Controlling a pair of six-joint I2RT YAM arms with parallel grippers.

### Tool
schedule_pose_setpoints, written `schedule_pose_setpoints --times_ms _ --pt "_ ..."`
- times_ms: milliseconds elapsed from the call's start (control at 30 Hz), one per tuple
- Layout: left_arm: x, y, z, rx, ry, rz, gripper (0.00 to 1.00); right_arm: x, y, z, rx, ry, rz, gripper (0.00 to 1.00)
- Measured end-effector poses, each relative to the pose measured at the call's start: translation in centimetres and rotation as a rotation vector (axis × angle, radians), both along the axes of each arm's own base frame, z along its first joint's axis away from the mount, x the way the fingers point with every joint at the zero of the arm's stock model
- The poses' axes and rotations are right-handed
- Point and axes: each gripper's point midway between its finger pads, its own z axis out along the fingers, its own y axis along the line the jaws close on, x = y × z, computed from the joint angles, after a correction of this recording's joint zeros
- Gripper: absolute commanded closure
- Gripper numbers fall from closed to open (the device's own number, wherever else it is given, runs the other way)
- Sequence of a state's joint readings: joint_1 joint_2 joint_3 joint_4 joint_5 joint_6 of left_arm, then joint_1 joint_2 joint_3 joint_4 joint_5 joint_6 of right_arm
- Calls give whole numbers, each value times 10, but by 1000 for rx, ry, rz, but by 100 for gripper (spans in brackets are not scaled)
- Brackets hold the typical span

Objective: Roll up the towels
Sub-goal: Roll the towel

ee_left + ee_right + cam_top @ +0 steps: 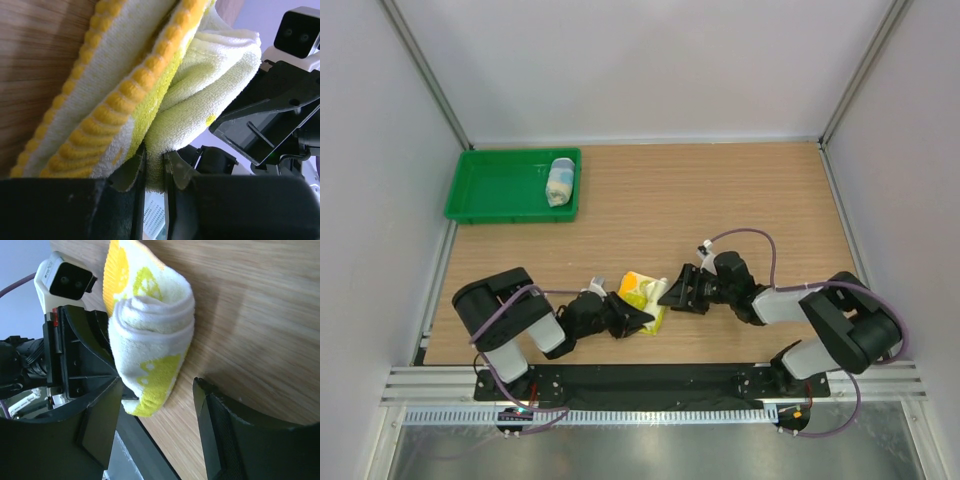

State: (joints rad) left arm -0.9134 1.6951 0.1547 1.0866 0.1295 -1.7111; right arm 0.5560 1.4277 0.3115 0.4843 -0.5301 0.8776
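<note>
The yellow-green and white towel [642,293] lies near the table's front edge as a loose roll, between both grippers. My left gripper [155,167] is shut on a thick fold of this towel [150,75]; the orange ribbed edge runs up the left of that view. In the right wrist view the roll's spiral end [150,340] faces me. My right gripper [157,390] is open, one finger close beside the roll's lower end, the other finger [220,425] apart over bare wood. The light blue and white towel [560,181] lies rolled in the tray.
A green plastic tray [500,190] sits at the back left against the wall. White enclosure walls close in the table on three sides. My left gripper's black body [75,365] stands just behind the roll in the right wrist view.
</note>
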Motion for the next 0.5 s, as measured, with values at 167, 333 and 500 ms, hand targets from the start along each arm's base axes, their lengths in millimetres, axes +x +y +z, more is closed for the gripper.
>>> schedule_pose_setpoints --times_ms 167,333,500 --pt "1 -1 -1 -25 27 6 100 6 14 -3 32 -21 15 39" --pt "2 -1 -2 -36 31 8 100 12 21 -7 57 -30 16 62" --pt "2 -1 -1 -37 26 3 98 13 25 -13 65 -19 11 76"
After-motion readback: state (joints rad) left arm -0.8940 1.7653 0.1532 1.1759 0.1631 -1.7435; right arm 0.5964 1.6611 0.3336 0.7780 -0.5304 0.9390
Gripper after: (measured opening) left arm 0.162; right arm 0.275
